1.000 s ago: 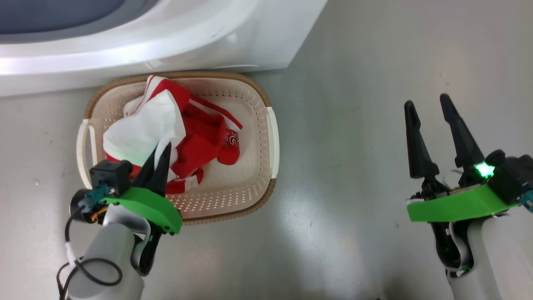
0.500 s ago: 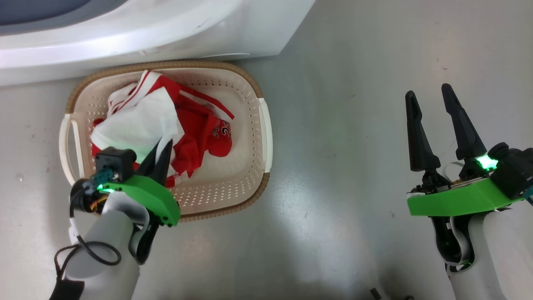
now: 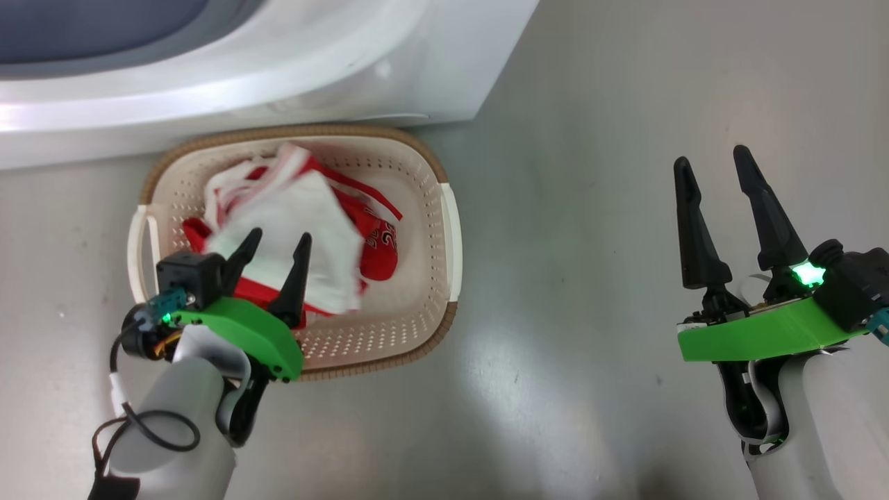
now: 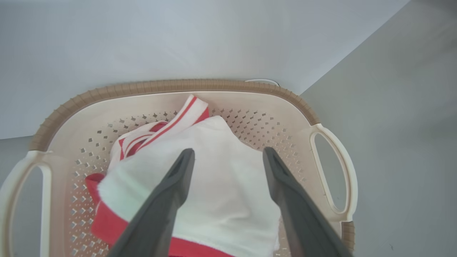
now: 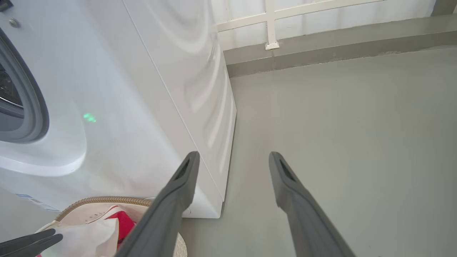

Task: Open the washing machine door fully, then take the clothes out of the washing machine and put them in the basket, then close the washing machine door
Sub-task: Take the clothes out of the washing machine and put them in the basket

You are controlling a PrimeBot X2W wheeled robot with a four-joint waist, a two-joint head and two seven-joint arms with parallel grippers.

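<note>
Red-and-white clothes [image 3: 298, 229] heaped inside basket [image 3: 448, 229], left of centre, just on near side of washing machine [image 3: 312, 83]. Left gripper [image 3: 278, 239]: fingers spread above heap, gripping nothing. Right gripper [image 3: 708, 156]: spread, empty, well to the right over floor [image 3: 569, 278].

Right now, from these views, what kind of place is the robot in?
Probably a laundry area, maybe a test setup: a big white front-loading washing machine, a cream perforated plastic basket with a brown rim holding red and white clothes right in front of it, and a bare grey floor.
</note>
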